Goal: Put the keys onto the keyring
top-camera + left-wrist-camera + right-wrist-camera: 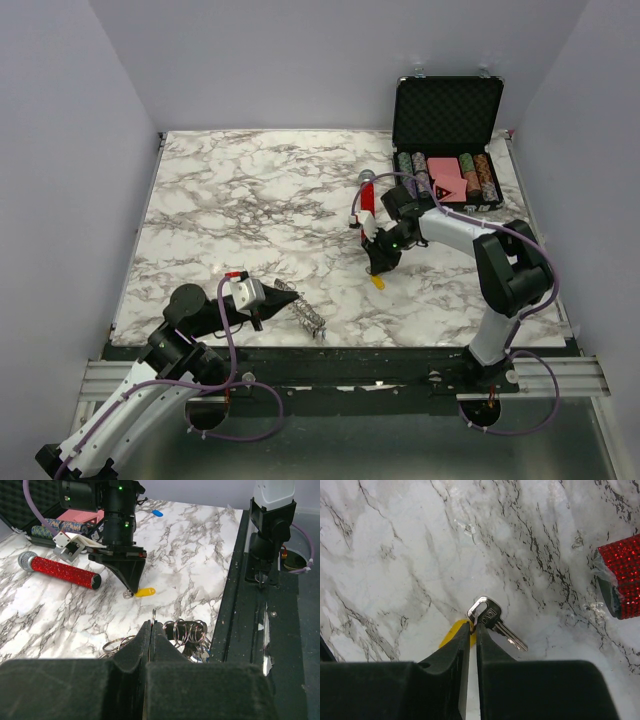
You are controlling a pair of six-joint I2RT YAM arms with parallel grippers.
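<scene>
My left gripper (268, 315) (151, 625) is shut on one thin loop of the keyring (189, 631), a cluster of silvery wire rings held up in the air near the table's front edge (304, 312). My right gripper (377, 267) (474, 627) points down at mid-table and is shut on the small ring of a silver key (492, 617) with a yellow tag (451, 634). The key's blade rests on the marble. The left wrist view shows this gripper (131, 591) with the yellow tag (145, 592) beside its tips. A blue-headed key (157, 513) lies farther back.
A red glitter cylinder with a silver cap (62, 572) (623, 580) lies just beyond the right gripper (366, 200). An open black case (446, 120) with striped poker chips and cards stands at the back right. The black table rail (250, 605) runs close to the keyring.
</scene>
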